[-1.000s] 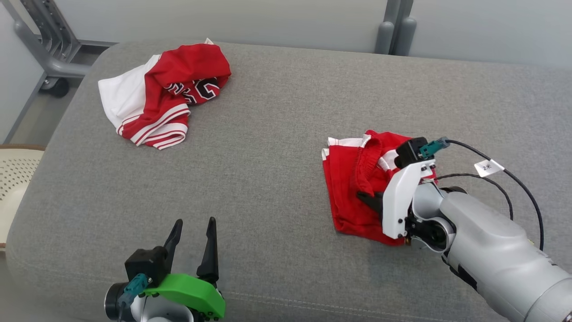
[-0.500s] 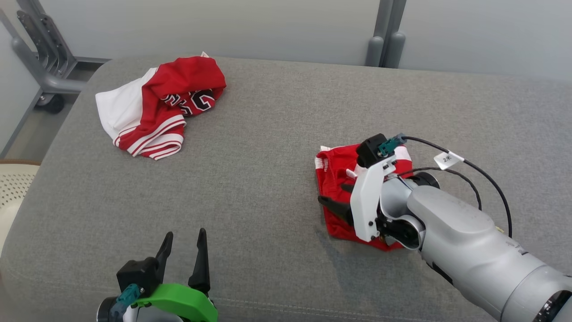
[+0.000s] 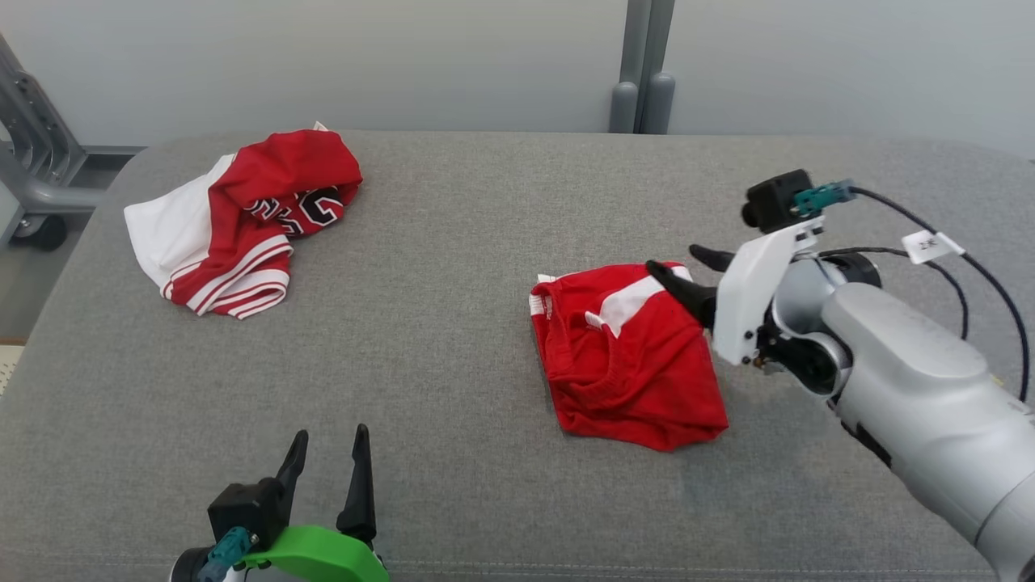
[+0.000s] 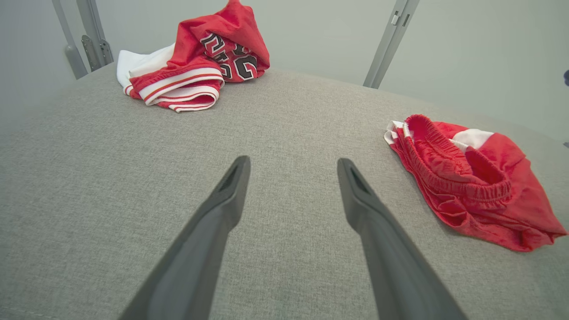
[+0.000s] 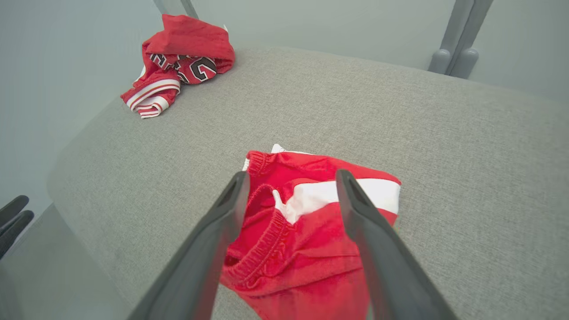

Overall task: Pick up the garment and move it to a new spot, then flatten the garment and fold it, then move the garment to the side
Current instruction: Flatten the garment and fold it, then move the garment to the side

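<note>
The garment point(image 3: 623, 372), red shorts with a white stripe and an elastic waistband, lies loosely folded on the grey cushion point(image 3: 453, 323), right of centre. My right gripper point(image 3: 678, 263) hovers open just above its far right edge, holding nothing. In the right wrist view the garment point(image 5: 306, 249) lies below and between the spread fingers of my right gripper point(image 5: 291, 178), apart from them. My left gripper point(image 3: 330, 436) stands open and empty near the front edge. In the left wrist view that left gripper point(image 4: 293, 163) points across bare cushion, with the garment point(image 4: 471, 186) off to the right.
A second red-and-white garment point(image 3: 234, 226) with black lettering lies crumpled at the cushion's back left corner. A grey metal frame point(image 3: 24, 178) stands off the left edge and a grey post point(image 3: 643, 81) rises behind. The cushion's rounded edges drop away at left and front.
My right gripper opened, let go of the garment and rose up and to the right. The garment now lies free on the cushion. The head camera has shifted.
</note>
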Available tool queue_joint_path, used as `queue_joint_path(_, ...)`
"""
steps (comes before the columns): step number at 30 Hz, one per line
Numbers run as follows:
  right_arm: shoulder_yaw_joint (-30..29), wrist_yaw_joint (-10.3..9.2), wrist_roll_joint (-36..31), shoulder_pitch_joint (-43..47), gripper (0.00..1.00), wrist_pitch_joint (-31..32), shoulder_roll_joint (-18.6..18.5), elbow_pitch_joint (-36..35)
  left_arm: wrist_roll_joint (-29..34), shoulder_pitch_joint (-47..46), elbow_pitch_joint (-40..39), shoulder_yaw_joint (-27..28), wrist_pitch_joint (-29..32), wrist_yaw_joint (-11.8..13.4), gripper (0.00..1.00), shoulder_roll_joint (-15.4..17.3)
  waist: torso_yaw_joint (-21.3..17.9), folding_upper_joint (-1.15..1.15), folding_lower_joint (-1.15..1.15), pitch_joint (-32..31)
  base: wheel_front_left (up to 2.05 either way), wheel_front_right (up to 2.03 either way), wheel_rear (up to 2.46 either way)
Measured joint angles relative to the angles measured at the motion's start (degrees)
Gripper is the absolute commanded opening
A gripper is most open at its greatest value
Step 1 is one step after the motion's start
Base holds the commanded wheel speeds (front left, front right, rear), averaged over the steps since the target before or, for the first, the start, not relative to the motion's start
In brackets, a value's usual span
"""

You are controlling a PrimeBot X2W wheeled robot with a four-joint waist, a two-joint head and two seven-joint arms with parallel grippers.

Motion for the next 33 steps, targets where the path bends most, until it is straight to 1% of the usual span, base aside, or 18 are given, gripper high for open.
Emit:
queue_joint_path(3,-2.01,-0.14,1.52,0.35,1.00,-1.10,-2.05,1.01,0.55,-0.01,-0.86,-0.02,0.00,0.00,1.00,0.00,-0.31,0.00,0.00,0.73,0.00,0.00,0.00)
queue_joint_path(4,-2.61,-0.55,2.02,0.67,1.00,-1.37,-2.55,1.35,0.79,-0.01,-1.09,-0.03,0.00,0.00,1.00,0.00,-0.34,0.00,0.00,1.03,0.00,0.00,0.00)
queue_joint_path(11,-6.36,-0.62,6.13,5.04,1.00,-3.49,-5.04,4.43,2.23,-0.30,-2.58,-0.12,0.00,0.00,1.00,0.00,0.30,0.00,0.00,3.87,0.00,0.00,0.00)
queue_joint_path(24,-8.95,-0.56,11.12,7.61,1.00,-3.44,-4.81,8.33,2.71,-2.79,-4.53,-0.42,0.00,0.00,1.00,-0.02,4.43,0.00,0.00,7.56,0.00,0.00,0.00)
queue_joint_path(33,-9.14,-0.47,12.99,8.04,1.00,-2.09,-2.35,9.81,2.71,-2.86,-5.09,0.04,0.00,0.00,1.00,-0.03,5.87,0.00,0.00,8.51,0.00,0.00,0.00)
